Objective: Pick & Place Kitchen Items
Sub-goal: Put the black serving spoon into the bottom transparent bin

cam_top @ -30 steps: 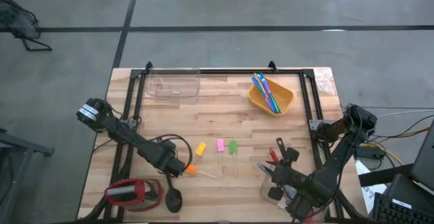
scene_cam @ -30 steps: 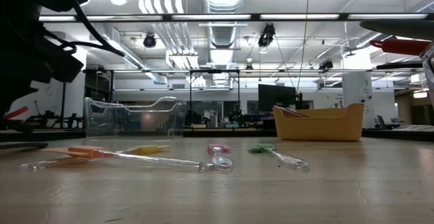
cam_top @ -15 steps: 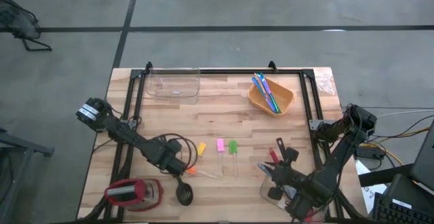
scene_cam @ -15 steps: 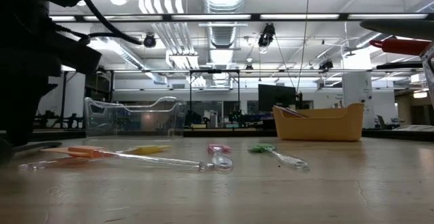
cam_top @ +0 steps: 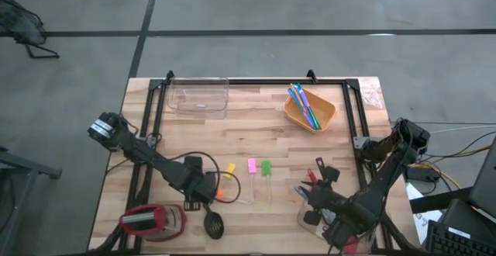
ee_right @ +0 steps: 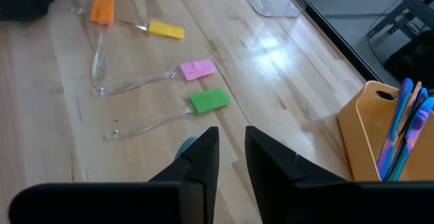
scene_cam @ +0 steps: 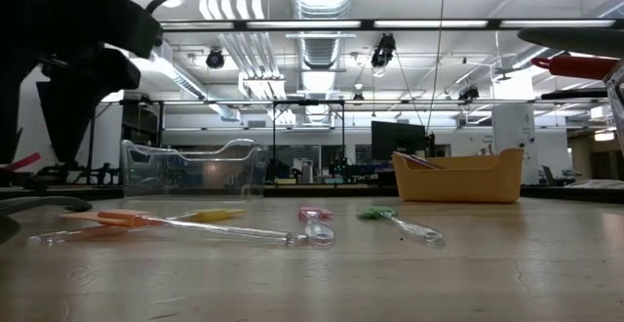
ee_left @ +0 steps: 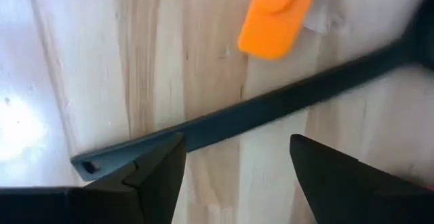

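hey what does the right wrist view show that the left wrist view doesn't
Only the right wrist view shows the yellow, pink and green spatulas with clear handles, the orange tub holding colored sticks, and the right gripper, nearly closed.

Only the left wrist view shows the black spoon's handle up close, lying flat between the left gripper's wide-open fingers.

Both show the orange spatula head and the wooden table.

No text, label, brand or number can be read anywhere in these views. The tabletop items carry no legible markings, and the room behind shows no readable signs.
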Controlling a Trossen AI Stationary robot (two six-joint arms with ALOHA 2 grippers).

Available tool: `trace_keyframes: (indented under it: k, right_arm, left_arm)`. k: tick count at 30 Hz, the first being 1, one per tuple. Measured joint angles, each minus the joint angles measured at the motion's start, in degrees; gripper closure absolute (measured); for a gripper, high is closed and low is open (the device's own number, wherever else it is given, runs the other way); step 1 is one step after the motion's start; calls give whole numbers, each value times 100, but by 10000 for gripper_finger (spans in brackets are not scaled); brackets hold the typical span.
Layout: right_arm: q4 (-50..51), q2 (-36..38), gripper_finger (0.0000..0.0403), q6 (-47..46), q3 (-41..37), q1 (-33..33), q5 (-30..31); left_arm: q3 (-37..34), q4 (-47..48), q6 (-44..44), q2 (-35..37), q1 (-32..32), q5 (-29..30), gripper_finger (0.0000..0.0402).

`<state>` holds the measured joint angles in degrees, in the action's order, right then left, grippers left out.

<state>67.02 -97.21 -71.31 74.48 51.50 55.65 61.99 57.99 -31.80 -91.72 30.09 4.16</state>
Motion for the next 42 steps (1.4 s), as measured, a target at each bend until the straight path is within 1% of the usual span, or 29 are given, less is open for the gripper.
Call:
trace_keyframes:
  k: [2,6,12,18,21,23,26,30,34,37,42]
  right_arm:
    - [-1,2,323,0,0,-65,0]
    - [-7,4,316,0,10,-197,-2]
    - [-8,7,308,0,11,-336,-20]
    - [-7,22,303,0,11,-345,-25]
    - [-10,37,308,0,13,-343,-26]
    - [-13,39,315,-2,13,-343,-26]
    - [-15,39,327,-2,13,-343,-28]
    - [-19,39,343,-2,13,-343,-30]
    - [-34,49,354,-2,13,-343,-32]
    - [-35,53,358,-2,13,-343,-32]
    - [-61,125,357,-26,15,-345,-39]
  left_arm:
    - [-22,5,503,0,12,-15,133]
    - [-121,-61,1229,0,19,-11,133]
    - [-590,-1016,1940,-11,42,23,133]
    - [-983,-1164,2035,-17,6,56,133]
    - [-1167,-1352,2119,-17,2,79,138]
    - [-1257,-1464,2128,0,2,77,149]
    - [-1280,-1493,2096,2,4,45,179]
    - [-1202,-1448,1959,-7,9,-15,242]
    - [-1089,-1458,1891,-17,-6,150,315]
    - [-1013,-1422,1891,-17,-12,125,317]
    - [-816,-1026,1811,-17,-14,114,317]
